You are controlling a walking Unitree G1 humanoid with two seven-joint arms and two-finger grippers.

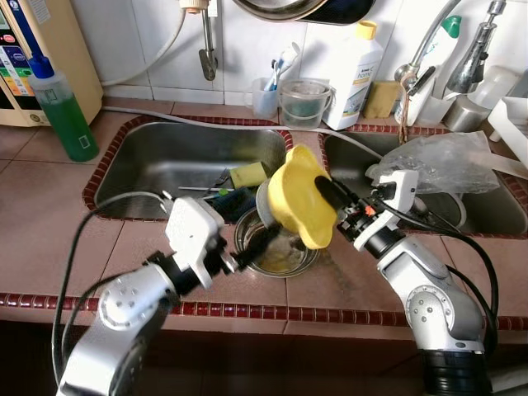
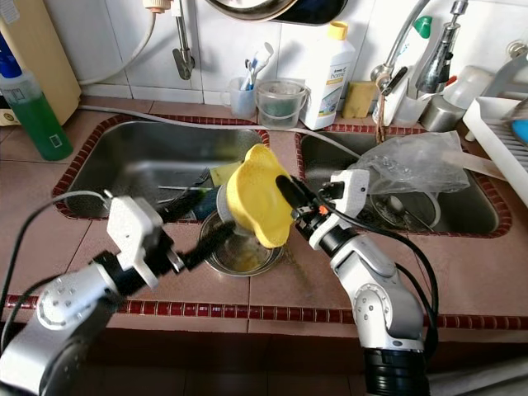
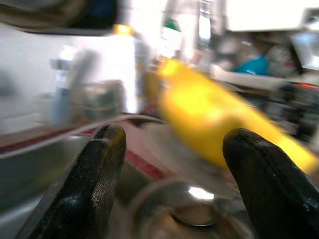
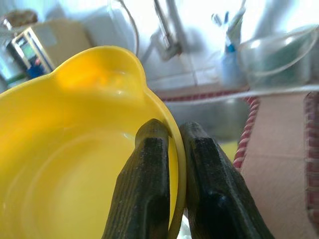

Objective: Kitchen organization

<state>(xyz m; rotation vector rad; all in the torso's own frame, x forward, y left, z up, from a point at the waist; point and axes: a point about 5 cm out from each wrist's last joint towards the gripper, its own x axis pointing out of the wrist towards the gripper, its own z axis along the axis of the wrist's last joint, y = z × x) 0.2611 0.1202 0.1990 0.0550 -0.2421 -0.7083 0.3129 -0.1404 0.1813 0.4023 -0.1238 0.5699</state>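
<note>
A yellow plastic bowl (image 1: 299, 196) hangs tilted above the tiled counter between the two sinks, its rim pinched by my right gripper (image 1: 328, 191), which is shut on it. The right wrist view looks into the yellow bowl (image 4: 75, 159) with one finger (image 4: 144, 184) inside the rim and the other outside. Below it a small steel bowl (image 1: 276, 247) with yellowish residue sits on the counter. My left gripper (image 1: 257, 240) is open in the air above the steel bowl's left side; its fingers (image 3: 94, 184) frame the steel bowl (image 3: 189, 214) and the blurred yellow bowl (image 3: 209, 114).
The left sink (image 1: 157, 157) holds a yellow sponge (image 1: 247, 174) and utensils. A clear plastic bag (image 1: 445, 161) lies over the right sink. A green soap bottle (image 1: 62, 111) stands at the left; a white bottle (image 1: 353, 74), cups and taps line the back wall.
</note>
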